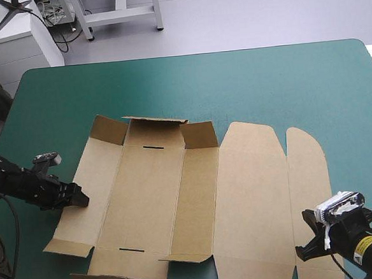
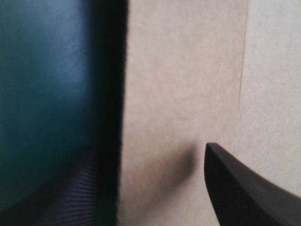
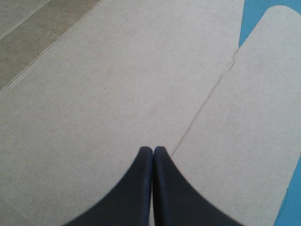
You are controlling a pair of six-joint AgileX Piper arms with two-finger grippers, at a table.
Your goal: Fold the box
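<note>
As wrist views reveal, left pincer [image 2: 149, 148] gapes astride box [image 2: 183, 70], right pincer [image 3: 153, 149] pressed together.

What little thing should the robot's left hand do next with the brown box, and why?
Probably shut the left gripper on the box's left wall. Its fingers stand open with that wall's outer edge between them, and the wall is barely raised, so a grip seems the step before lifting it.

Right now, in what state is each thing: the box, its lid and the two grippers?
Box: unfolded sheet, mostly flat, far flaps raised.
Lid: flat on the teal-green cover.
Left gripper: open, astride the box's left edge.
Right gripper: shut, empty, over the lid.
</note>
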